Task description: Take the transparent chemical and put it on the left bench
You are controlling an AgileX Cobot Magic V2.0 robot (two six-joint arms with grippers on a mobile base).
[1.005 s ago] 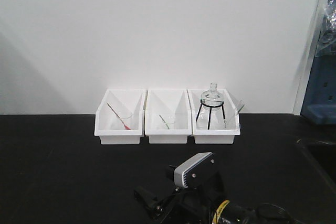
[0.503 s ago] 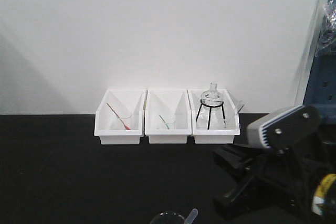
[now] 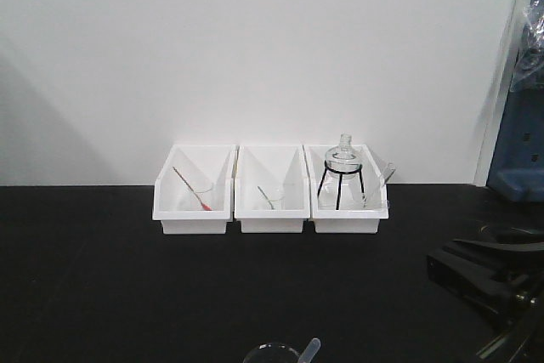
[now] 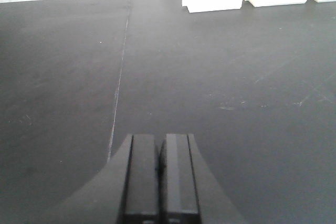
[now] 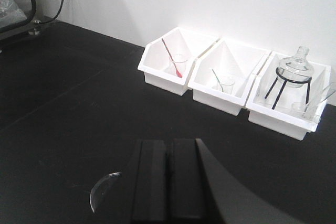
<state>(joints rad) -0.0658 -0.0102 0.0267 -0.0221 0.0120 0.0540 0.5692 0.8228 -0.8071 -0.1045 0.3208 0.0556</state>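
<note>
The transparent chemical (image 3: 274, 353) stands on the bench (image 3: 102, 278), well in front of the middle bin (image 3: 271, 220), dropper leaning right. The right claw (image 5: 168, 182), pressed together and empty, hovers just right of it, nearer than the closed left claw (image 4: 160, 177).

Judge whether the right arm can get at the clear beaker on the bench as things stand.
Probably yes: the beaker sits on open bench just beside the right end effector, nothing between them, though its fingers are shut.
</note>
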